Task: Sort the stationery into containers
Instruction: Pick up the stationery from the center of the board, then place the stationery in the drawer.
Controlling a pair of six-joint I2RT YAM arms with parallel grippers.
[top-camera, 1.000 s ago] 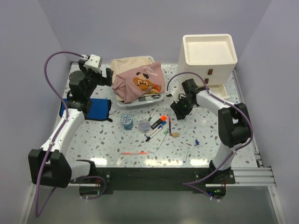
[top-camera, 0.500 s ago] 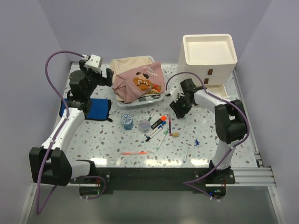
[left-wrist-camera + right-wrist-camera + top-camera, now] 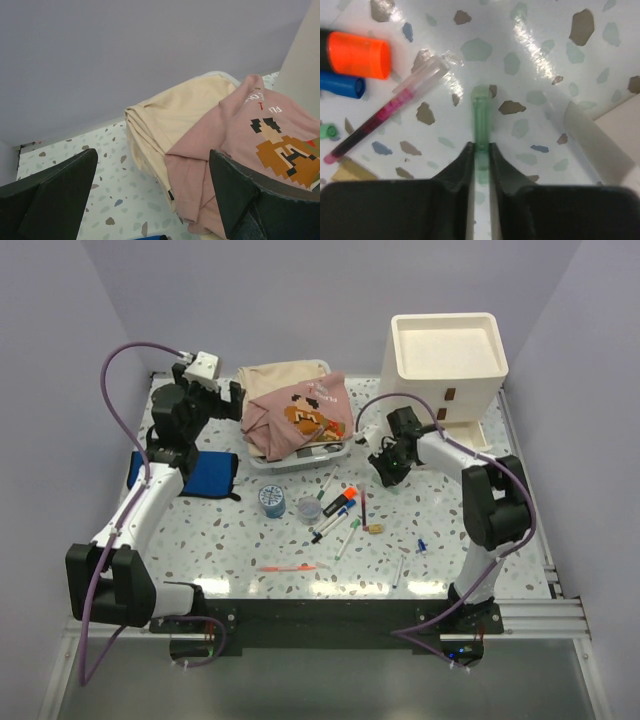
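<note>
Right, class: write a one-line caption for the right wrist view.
Right gripper shut on a green pen, orange marker nearby.

The pink shirt (image 3: 220,150) is showing short white lettering, slightly tilted and too blurred to read; nothing else is bearing text.

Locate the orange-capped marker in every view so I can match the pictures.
Top external: the orange-capped marker lies mid-table among loose pens, just left of the right gripper.
Left wrist: not in it; only the clothes, table and wall show.
Right wrist: at the upper left edge, orange cap pointing right.
Shared landmark: the blue-capped pen lying right beside it.
</note>
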